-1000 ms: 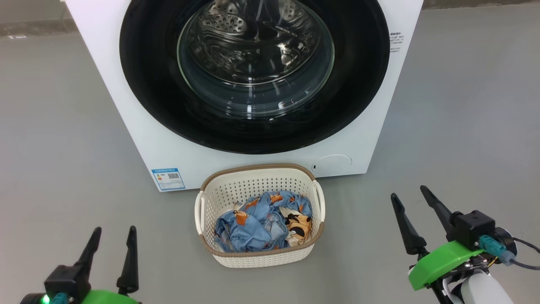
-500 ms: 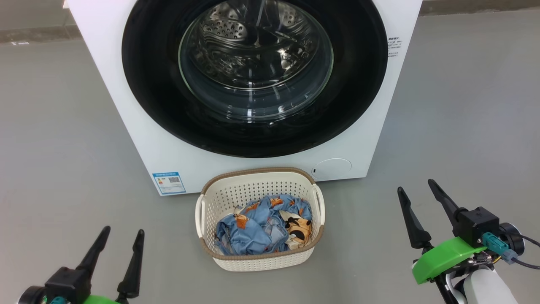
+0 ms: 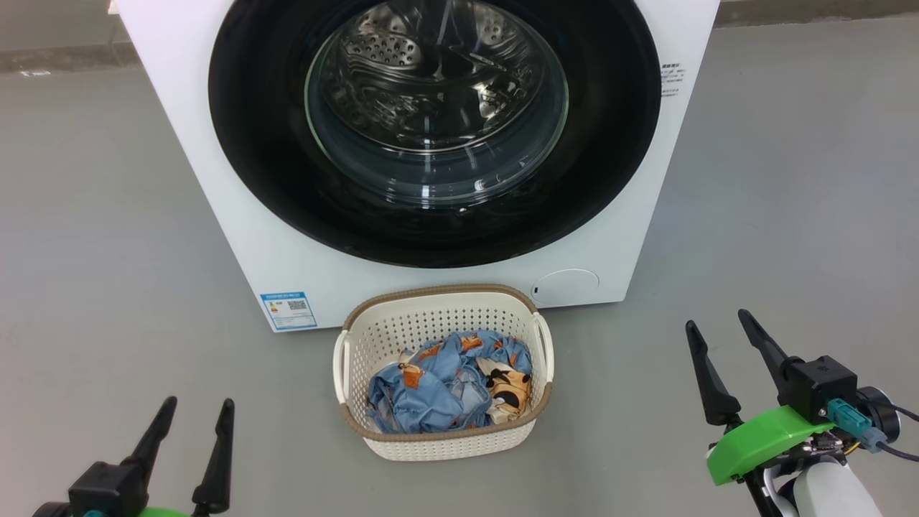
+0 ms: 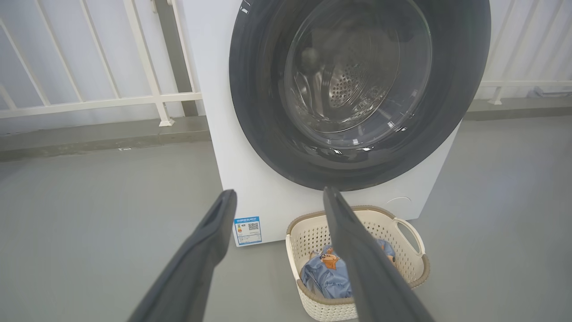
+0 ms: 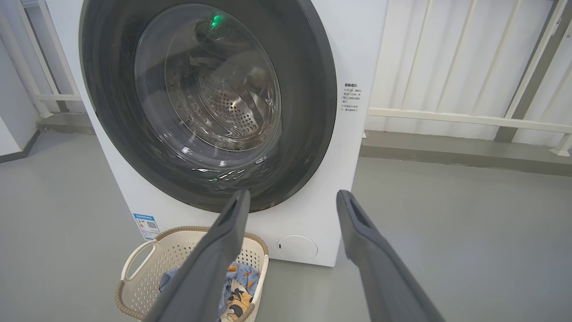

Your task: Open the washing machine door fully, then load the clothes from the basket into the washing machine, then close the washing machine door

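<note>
The washing machine (image 3: 323, 287) stands straight ahead, and the washing machine door (image 3: 251, 143) lies shut flat against its front, with the steel drum visible through the glass. On the floor right in front of it sits the basket (image 3: 441, 291), holding the light blue printed clothes (image 3: 445, 384). My left gripper (image 3: 199, 403) hovers open at the lower left, well left of the basket. At the lower right, my right gripper (image 3: 716, 319) is open too, right of the basket. Both wrist views look past open fingers, the left gripper (image 4: 279, 191) and the right gripper (image 5: 293, 192), at the door (image 5: 313, 112) and the basket (image 4: 402, 223).
Grey floor stretches on both sides of the machine. Behind it run a white railing (image 4: 111, 100) and a low raised kerb (image 5: 469, 154). A blue label (image 3: 288, 310) and a round flap (image 3: 567, 286) mark the machine's lower front.
The camera tilted slightly, shifting the scene down. My right gripper drifted a little to the right. My left gripper shifted slightly right, then back left. Both stay open.
</note>
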